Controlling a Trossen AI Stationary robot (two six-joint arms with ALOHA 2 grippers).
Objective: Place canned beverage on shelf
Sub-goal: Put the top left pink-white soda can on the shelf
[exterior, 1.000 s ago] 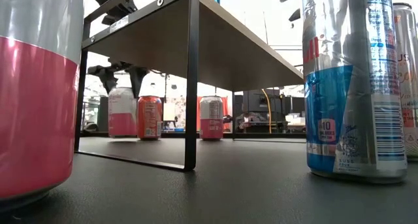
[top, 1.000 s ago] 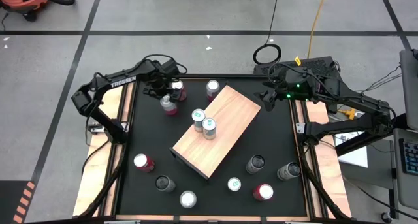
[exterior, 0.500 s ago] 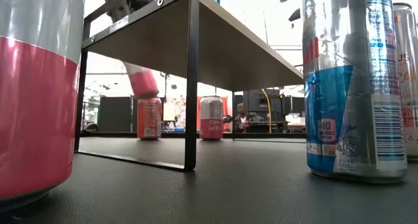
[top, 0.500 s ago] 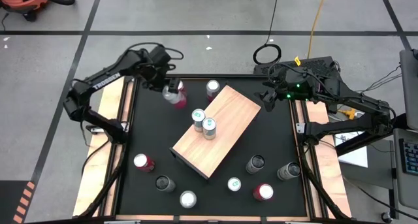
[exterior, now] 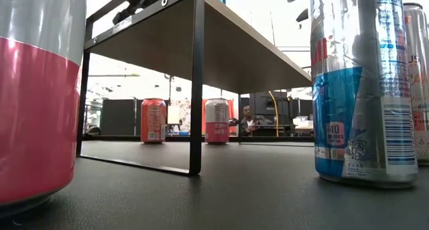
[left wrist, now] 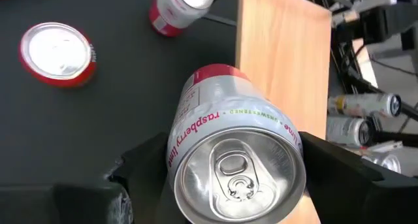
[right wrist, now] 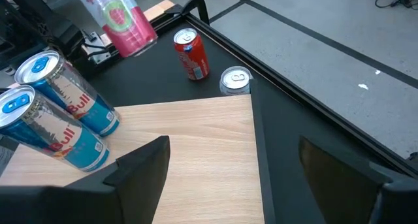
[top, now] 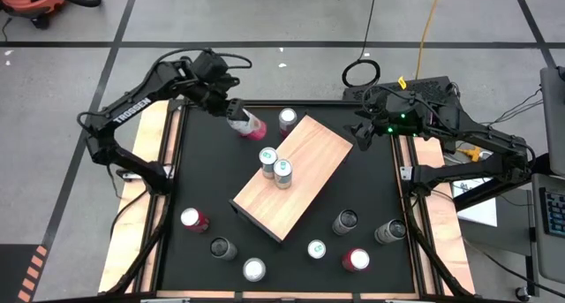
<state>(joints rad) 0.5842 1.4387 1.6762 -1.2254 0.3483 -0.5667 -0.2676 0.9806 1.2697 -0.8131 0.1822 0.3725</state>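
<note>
My left gripper (top: 235, 115) is shut on a pink and white can (top: 249, 124) held in the air over the table's far left part, just beyond the shelf's far left side. The can also shows in the left wrist view (left wrist: 228, 119) and the right wrist view (right wrist: 117, 18). The shelf (top: 300, 175) is a tan wooden board on dark legs, lying slantwise mid-table. Two blue cans (top: 274, 163) stand on its left part. My right gripper (right wrist: 235, 185) waits open and empty above the shelf's far right corner. My left gripper pinches the can's wall just below its top rim (left wrist: 179, 145) between its two fingers, one on each side. The fingers (left wrist: 144, 168) come from the table's far left, slanting down. The can is lifted clear and tilted, its pink bottom end (top: 259, 128) pointing down toward the shelf.
A red can (right wrist: 191, 54) and a silver-topped can (top: 288, 119) stand at the far edge near the held can. Several more cans stand along the near side, such as a pink one (top: 192, 219) and a red one (top: 355, 260). The raised table rim (top: 265, 103) runs behind.
My left gripper has lifted the pink and white can off the table, going up and toward the far right, nearer the shelf. The can stood upright on the table then; now it hangs clear and tipped, its bottom end toward the shelf.
</note>
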